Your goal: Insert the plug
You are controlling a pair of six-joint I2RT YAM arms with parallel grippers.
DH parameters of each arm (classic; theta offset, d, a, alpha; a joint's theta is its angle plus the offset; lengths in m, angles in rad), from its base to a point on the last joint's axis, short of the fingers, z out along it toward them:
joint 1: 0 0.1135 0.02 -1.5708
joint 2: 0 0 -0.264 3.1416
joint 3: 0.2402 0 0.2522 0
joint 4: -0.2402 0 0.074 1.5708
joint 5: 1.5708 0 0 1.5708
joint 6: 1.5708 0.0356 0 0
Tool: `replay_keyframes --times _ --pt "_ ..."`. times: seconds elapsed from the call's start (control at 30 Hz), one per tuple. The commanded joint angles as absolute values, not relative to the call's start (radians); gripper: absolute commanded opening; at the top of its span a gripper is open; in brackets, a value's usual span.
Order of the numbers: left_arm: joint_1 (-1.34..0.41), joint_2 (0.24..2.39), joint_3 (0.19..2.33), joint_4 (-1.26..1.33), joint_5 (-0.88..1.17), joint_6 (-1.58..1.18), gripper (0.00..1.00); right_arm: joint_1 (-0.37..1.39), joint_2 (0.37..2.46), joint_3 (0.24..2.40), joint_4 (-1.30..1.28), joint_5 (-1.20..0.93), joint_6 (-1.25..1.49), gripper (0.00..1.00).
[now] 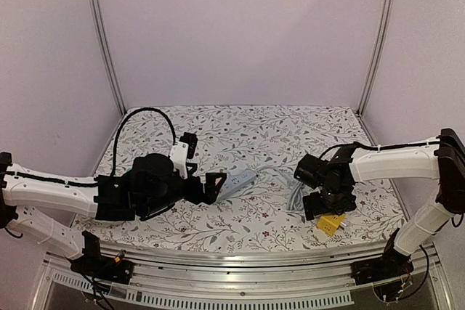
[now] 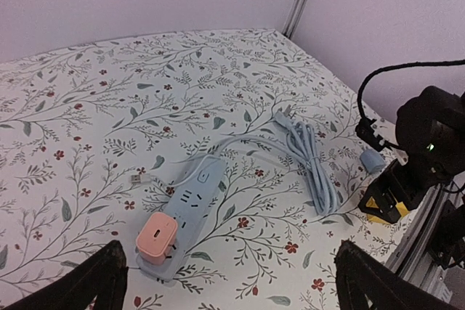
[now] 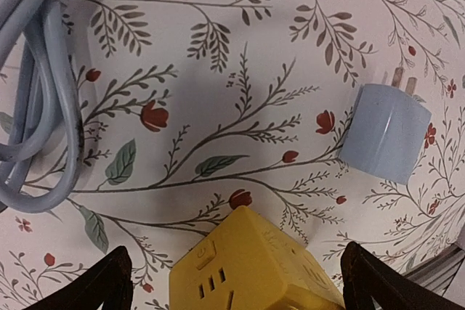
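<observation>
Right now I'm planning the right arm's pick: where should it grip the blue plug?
Probably the blue plug by its rounded body, from above, jaws across its two sides. It lies flat on the table, prongs pointing away from the yellow adapter, leaving them free.

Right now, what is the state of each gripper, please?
Left gripper: open, holding nothing.
Right gripper: open, holding nothing.

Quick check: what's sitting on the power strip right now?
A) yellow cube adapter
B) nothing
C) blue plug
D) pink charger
D: the pink charger sits on the near end of the power strip, while the yellow cube adapter and the blue plug lie loose away from it.
</observation>
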State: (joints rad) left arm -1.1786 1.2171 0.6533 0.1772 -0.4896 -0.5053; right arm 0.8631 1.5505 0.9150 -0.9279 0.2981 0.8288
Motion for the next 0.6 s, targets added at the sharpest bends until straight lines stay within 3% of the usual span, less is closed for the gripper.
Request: replay_keyframes --times 0.0,0.5,0.57 --pt "-1.198 1.211 0.637 0.172 -0.492 -0.499 0.99 0.863 1.566 0.922 -1.007 0.29 0.856 0.99" --pt "-1.2 1.217 0.641 0.175 -0.485 -0.495 0.99 0.926 1.553 0.916 -0.99 0.164 0.793 0.99" --pt "-1.2 1.216 0.641 0.175 -0.485 -0.495 0.99 0.929 1.554 0.914 -0.987 0.159 0.793 0.93"
